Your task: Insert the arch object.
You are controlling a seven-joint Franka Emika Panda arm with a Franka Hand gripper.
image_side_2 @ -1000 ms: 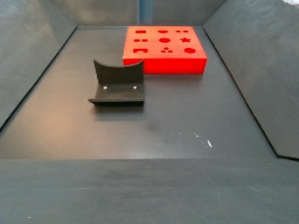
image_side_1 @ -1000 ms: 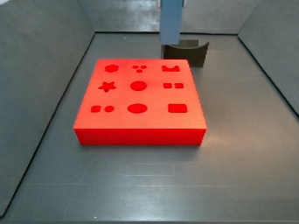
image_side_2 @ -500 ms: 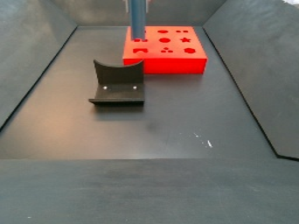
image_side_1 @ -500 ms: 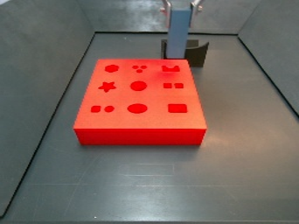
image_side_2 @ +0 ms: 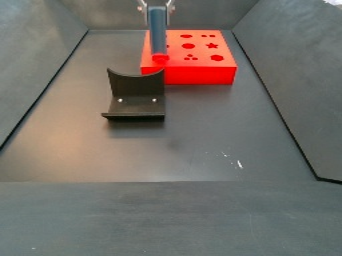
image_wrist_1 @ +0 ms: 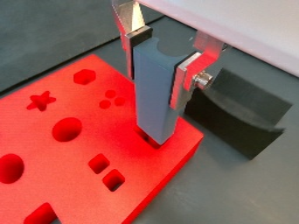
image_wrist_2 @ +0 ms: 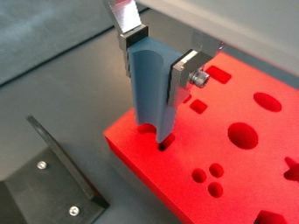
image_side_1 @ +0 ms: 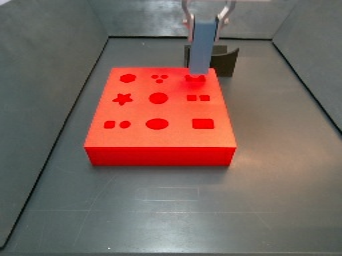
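The arch object (image_wrist_1: 158, 92) is a tall blue-grey bar with a rounded groove along one face. My gripper (image_wrist_1: 162, 59) is shut on its upper part, silver fingers on both sides, as both wrist views show (image_wrist_2: 149, 87). The bar stands upright. Its lower end hovers just above the arch-shaped hole at a corner of the red board (image_wrist_1: 70, 166). In both side views the bar (image_side_1: 202, 45) (image_side_2: 156, 32) is above the board's edge nearest the fixture.
The red board (image_side_1: 160, 140) has several shaped holes: star, circles, squares, hexagon. The dark fixture (image_side_2: 134, 97) stands on the grey floor beside the board, also seen in a side view (image_side_1: 229, 62) and a wrist view (image_wrist_1: 239, 118). Grey walls enclose the floor.
The gripper has come down with the blue-grey bar. The bar's lower end has dropped from above the board to just above the arch-shaped hole at its corner.
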